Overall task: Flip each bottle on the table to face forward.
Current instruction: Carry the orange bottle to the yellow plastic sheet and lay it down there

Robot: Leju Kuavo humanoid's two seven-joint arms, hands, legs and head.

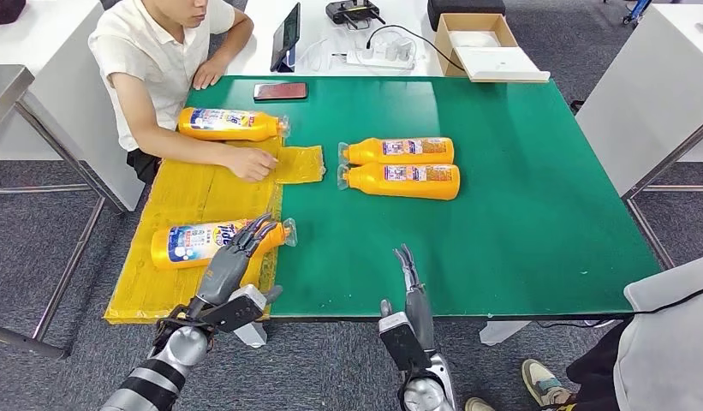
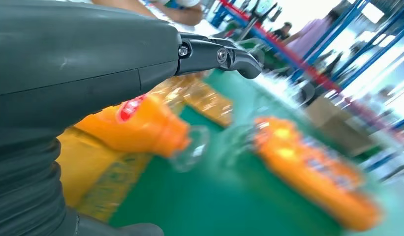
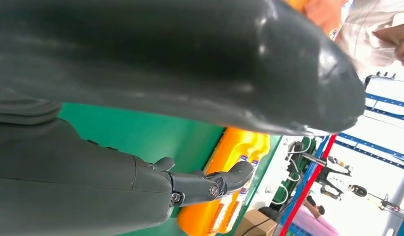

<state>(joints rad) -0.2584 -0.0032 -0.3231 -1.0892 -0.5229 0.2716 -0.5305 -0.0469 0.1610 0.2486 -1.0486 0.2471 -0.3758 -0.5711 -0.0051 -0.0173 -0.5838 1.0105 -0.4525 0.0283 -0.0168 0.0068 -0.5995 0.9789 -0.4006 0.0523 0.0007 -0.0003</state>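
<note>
A green counter (image 1: 519,171) seen from above, with a yellow mat (image 1: 189,205) along its left edge. Four orange bottles lie on their sides. The nearest bottle (image 1: 193,242) rests on the mat close to the counter's near-left corner, its cap pointing right toward the green surface and a blue and white label facing up. The left robot hand (image 1: 245,244) sits over this bottle's neck end with fingers spread apart; they are well above it without gripping. The right robot hand (image 1: 408,265) hovers at the near edge, fingers straight and together, holding nothing. A pair of bottles (image 1: 399,167) lies side by side near the counter's middle. A fourth bottle (image 1: 232,124) lies at the mat's far end, beside a seated person (image 1: 172,64) whose hand rests on the mat. The step in hand appears to be moving the left hand away from the nearest bottle. The next move likely calls for raising the open hand clear, leaving the bottle on the mat.
</note>
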